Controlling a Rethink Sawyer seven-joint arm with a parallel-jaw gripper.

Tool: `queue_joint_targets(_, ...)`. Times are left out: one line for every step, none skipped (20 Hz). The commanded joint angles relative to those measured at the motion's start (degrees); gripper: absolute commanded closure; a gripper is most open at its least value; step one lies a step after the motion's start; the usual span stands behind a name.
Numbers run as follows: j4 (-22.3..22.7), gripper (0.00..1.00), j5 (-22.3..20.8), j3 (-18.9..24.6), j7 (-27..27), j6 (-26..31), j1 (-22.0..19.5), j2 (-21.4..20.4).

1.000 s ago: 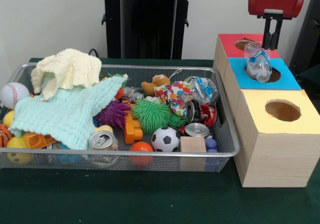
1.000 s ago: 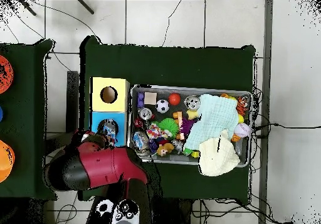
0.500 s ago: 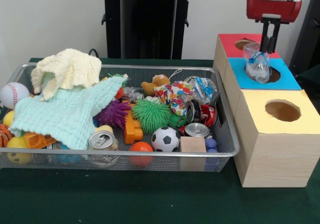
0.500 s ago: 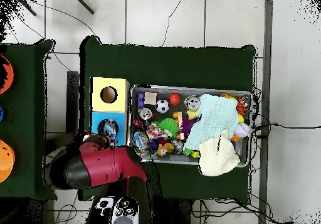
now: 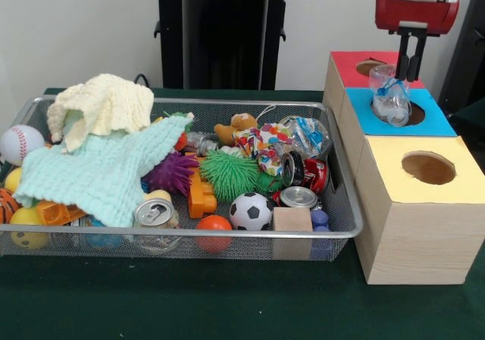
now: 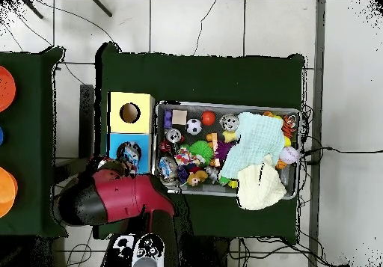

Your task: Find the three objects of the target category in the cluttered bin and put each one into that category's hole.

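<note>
A see-through wrinkly bottle (image 5: 391, 96) with blue print lies tilted in the blue-surround hole (image 5: 413, 114), partly sticking out; from above it shows in the hole (image 6: 129, 152). My gripper (image 5: 410, 75) hangs just behind and above the bottle's top; whether it touches the bottle is unclear. In the overhead view the red arm (image 6: 112, 197) covers it. A second see-through bottle (image 5: 307, 134) with blue-and-white print lies at the back right of the wire-mesh bin (image 5: 227, 236). A small clear bottle-like thing (image 5: 198, 141) lies near the bin's middle.
The red-hole box (image 5: 352, 66) and yellow-hole box (image 5: 424, 204) flank the blue one. The bin holds a mint cloth (image 5: 106, 170), a cream cloth (image 5: 102, 104), drink cans (image 5: 155, 215), balls, a green spiky ball (image 5: 229, 175) and a wooden block (image 5: 292, 223).
The gripper has shifted only slightly above the blue hole. The bottle stays lodged in the hole. Nothing in the bin moved.
</note>
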Motion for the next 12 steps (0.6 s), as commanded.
queue_joint_targets(-1.79, 1.0, -4.51, 1.19, 1.09, 0.1, -1.0, 7.16)
queue_joint_targets(-1.74, 1.0, -4.51, 1.35, 1.03, -0.14, -1.17, 7.28)
queue_joint_targets(-1.8, 1.0, -4.61, 1.31, 1.02, -0.27, -1.16, 7.4)
queue_joint_targets(-1.97, 1.0, -4.69, 1.25, 1.01, -0.46, -1.16, 7.69)
queue_joint_targets(-2.14, 1.0, -4.76, 1.2, 1.0, -0.65, -1.16, 7.97)
queue_joint_targets(-2.5, 1.0, -4.88, 0.96, 1.14, -1.05, -1.02, 8.58)
queue_joint_targets(-2.98, 1.0, -5.04, 0.73, 1.24, -1.55, -0.88, 9.39)
queue_joint_targets(-3.31, 1.0, -5.13, 0.73, 1.29, -2.13, -0.93, 10.12)
queue_joint_targets(-3.58, 1.0, -5.19, 0.71, 1.27, -2.26, -0.96, 10.49)
queue_joint_targets(-3.84, 1.0, -5.25, 0.68, 1.26, -2.4, -0.98, 10.87)
queue_joint_targets(-3.88, 1.0, -5.29, 0.78, 1.13, -2.42, -1.12, 10.93)
queue_joint_targets(-4.01, 1.0, -5.43, 0.82, 0.9, -2.27, -1.28, 10.93)
